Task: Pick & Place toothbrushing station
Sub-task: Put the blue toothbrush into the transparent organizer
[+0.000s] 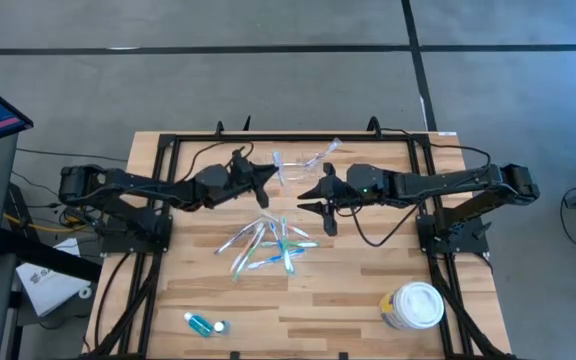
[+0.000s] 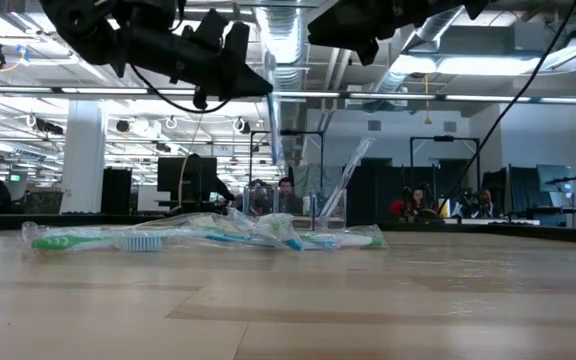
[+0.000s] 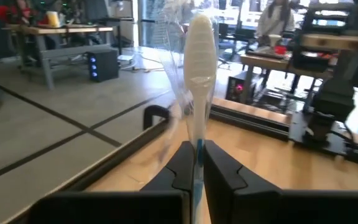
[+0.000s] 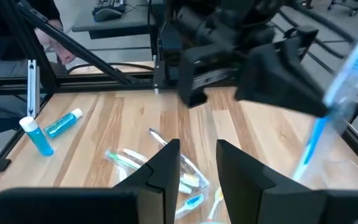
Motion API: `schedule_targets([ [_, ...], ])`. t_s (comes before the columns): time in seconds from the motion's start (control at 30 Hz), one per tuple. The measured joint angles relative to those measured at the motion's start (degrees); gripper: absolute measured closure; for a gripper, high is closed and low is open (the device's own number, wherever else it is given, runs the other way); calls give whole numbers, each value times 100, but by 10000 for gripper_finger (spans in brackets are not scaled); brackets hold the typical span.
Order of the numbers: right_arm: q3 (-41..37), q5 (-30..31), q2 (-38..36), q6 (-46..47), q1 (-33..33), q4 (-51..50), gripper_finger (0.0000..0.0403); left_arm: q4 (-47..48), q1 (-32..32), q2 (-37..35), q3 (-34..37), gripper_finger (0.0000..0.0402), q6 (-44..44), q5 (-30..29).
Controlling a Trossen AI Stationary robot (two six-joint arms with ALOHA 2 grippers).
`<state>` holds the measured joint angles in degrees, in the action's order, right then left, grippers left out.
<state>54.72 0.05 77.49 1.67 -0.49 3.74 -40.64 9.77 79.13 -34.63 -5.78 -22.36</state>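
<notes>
- High view: left gripper (image 1: 266, 178) at table centre, toward 12 o'clock, clamped on a wrapped toothbrush (image 1: 277, 165). The clear holder (image 1: 313, 161) lies just beyond, at 1 o'clock from it. Right gripper (image 1: 320, 196) close by, fingers parted, empty.
- Low view: pile of wrapped brushes (image 2: 208, 236) lies flat on the table (image 2: 368, 300).
- Left wrist view: brush head upright between pinched fingers (image 3: 219, 168).
- Right wrist view: blue tube (image 4: 58, 124) untouched.
- Judgement: early; most brushes left to place.

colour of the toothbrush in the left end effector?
White head, blue handle, in clear wrap: the toothbrush pinched by the left end effector. Left wrist view shows it best.
</notes>
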Motion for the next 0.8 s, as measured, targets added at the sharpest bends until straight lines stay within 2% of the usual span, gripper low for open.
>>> schedule_targets([
  [0.53, 0, 0, 2, -214, -2, -4, 308, 23, 1134, 0, 0, 397, -2, 488],
  [0.8, 0, 0, 2, -358, -4, -1, 308, 27, 1508, 13, 0, 397, -44, 827],
])
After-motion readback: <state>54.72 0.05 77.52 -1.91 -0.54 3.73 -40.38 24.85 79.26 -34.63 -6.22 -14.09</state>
